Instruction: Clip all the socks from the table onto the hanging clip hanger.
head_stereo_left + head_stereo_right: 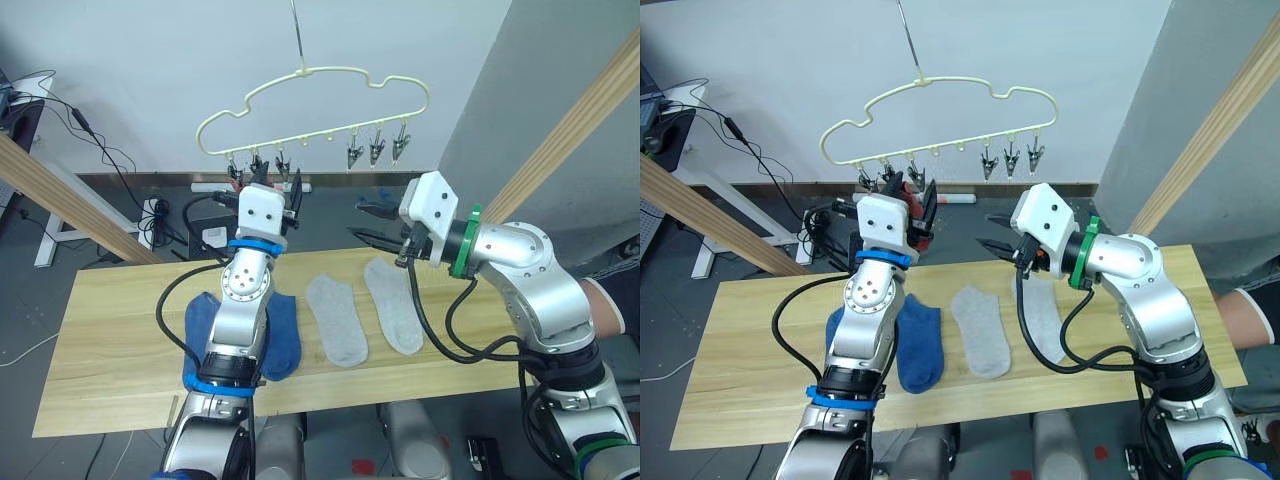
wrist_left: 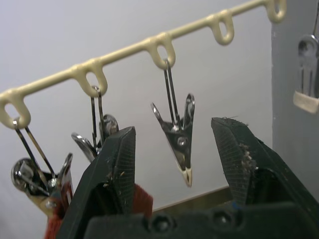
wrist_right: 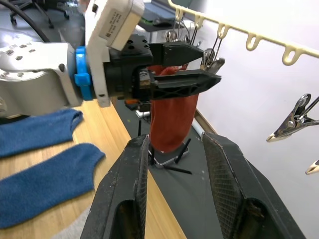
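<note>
- On the table (image 1: pixel 110 330), nearest the robot, two blue socks (image 1: pixel 919 340) and two grey socks (image 1: pixel 338 318) are laid flat, side by side, not yet hung.
- The right gripper (image 1: pixel 378 225) is held above the far edge of the table with its fingers parted and nothing between them; in its wrist view the rust-red sock (image 3: pixel 172 122) is seen hanging straight ahead.
- The left gripper (image 2: pixel 174 149) is raised just below the clip hanger (image 1: pixel 310 100), fingers spread and empty, with an unused clip (image 2: pixel 178 142) framed between them.
- For the step in hand, judged to be the opening of that clip, the clip's upper handles should be pinched squarely, and the hanger kept from swinging, since it hangs from one hook only.
- A sock would best be fed in cuff first by the right gripper.
- Whether one or two red socks are hung cannot be told; the red fabric is largely hidden behind the left gripper.
- The clips' grip on the fabric is not clearly seen.
</note>
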`<state>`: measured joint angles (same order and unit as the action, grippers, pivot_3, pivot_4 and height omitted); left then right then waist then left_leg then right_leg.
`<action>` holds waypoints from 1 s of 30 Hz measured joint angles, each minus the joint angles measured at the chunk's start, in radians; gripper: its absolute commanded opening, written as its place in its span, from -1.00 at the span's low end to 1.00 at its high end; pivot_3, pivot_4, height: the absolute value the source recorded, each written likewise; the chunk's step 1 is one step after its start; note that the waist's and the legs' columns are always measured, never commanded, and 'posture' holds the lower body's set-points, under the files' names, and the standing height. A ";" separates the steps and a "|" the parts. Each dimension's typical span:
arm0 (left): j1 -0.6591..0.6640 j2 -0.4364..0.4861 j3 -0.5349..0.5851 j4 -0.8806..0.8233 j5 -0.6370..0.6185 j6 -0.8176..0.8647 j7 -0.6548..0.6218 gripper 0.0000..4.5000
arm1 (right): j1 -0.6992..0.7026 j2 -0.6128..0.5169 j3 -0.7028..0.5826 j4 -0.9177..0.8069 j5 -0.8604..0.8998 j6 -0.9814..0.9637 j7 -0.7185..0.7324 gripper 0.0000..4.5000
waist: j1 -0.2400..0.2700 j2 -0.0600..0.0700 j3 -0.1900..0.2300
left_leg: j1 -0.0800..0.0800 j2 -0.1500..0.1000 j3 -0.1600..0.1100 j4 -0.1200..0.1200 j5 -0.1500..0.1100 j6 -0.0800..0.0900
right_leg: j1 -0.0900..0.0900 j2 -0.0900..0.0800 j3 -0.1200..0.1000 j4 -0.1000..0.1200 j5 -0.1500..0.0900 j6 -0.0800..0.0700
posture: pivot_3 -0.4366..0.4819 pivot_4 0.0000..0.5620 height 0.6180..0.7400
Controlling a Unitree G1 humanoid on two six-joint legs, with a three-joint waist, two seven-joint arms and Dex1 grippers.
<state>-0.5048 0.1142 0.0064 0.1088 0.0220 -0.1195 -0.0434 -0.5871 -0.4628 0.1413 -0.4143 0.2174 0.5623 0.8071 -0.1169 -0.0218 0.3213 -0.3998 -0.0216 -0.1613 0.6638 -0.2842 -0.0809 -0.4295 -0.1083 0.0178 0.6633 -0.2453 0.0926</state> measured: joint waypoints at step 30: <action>-0.025 0.004 0.010 0.012 0.011 -0.021 0.019 -0.98 | 0.226 -0.068 0.052 0.003 -0.073 -0.008 -0.126 0.49 | -0.004 0.000 0.000 | 0.000 0.000 0.000 0.000 0.000 0.000 | 0.000 0.000 0.000 0.000 0.000 0.000 | -0.53 0.20 1.00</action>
<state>-0.5301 0.1186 0.0160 0.1208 0.0327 -0.1401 -0.0244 -0.3610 -0.5311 0.1928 -0.4115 0.1440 0.5547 0.6806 -0.1209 -0.0219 0.3213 -0.3996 -0.0216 -0.1613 0.6636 -0.2842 -0.0810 -0.4290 -0.1084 0.0179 0.6631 -0.2453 0.0927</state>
